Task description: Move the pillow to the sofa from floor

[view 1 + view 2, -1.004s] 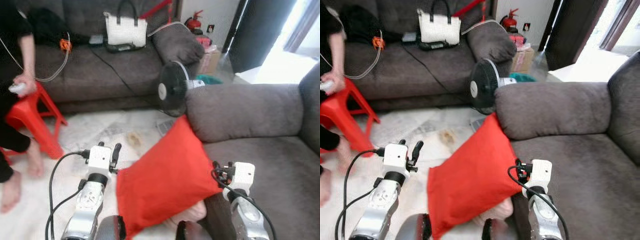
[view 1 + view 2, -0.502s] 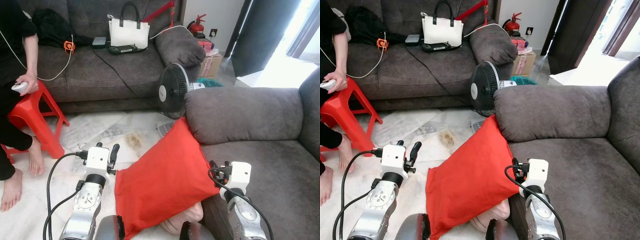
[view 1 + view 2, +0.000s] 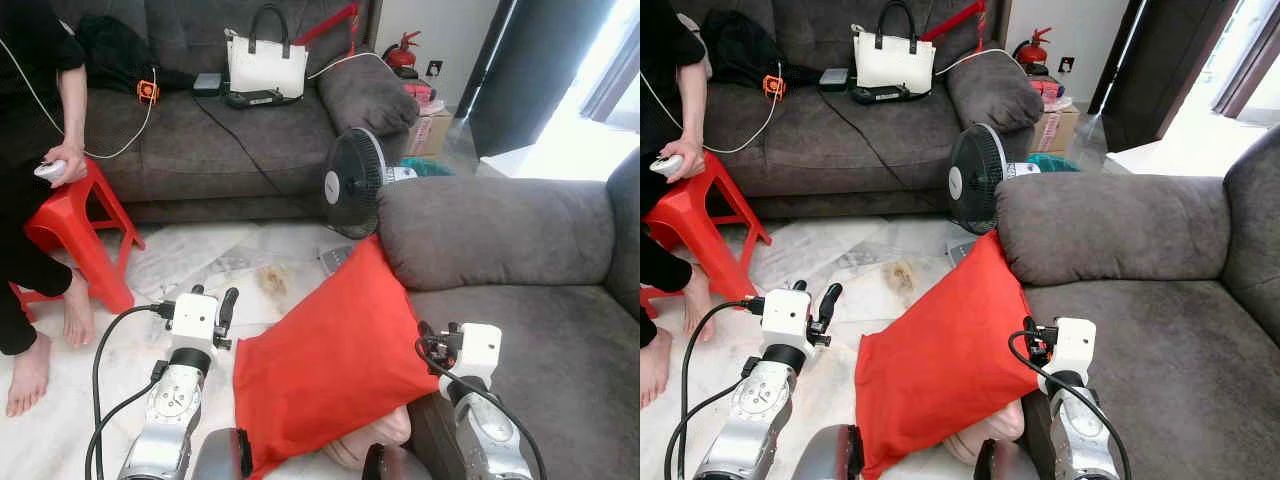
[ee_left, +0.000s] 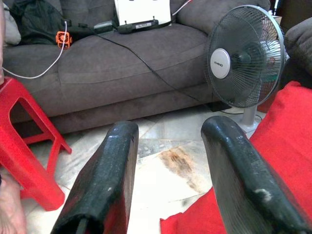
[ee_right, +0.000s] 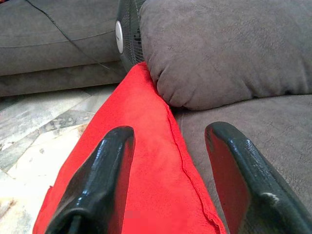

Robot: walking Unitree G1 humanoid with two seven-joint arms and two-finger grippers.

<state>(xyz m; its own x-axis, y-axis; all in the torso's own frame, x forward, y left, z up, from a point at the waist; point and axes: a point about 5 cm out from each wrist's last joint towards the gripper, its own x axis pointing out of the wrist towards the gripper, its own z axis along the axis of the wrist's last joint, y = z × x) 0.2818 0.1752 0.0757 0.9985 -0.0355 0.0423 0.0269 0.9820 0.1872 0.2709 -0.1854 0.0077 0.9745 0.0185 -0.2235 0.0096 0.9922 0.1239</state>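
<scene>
**Red pillow propped against the sofa front**

The red pillow (image 3: pixel 335 365) leans tilted against the grey sofa (image 3: pixel 520 330), its upper corner touching the armrest (image 3: pixel 490 225) (its lower end sits low, between the two arms). The left gripper (image 4: pixel 168 180) hangs beside the pillow's edge, its fingers spread wide with nothing between them. The right gripper (image 5: pixel 168 180) is likewise spread wide, over the pillow's seam where it meets the sofa seat. A fan (image 3: pixel 352 182) stands just behind, and a person (image 3: pixel 35 150) sits on a red stool (image 3: pixel 70 235).

Pale marble floor (image 3: pixel 180 260); grey couch (image 3: pixel 820 130) behind a black fan (image 3: pixel 352 182); red stool (image 3: pixel 70 230); bright doorway (image 3: pixel 590 70).
</scene>
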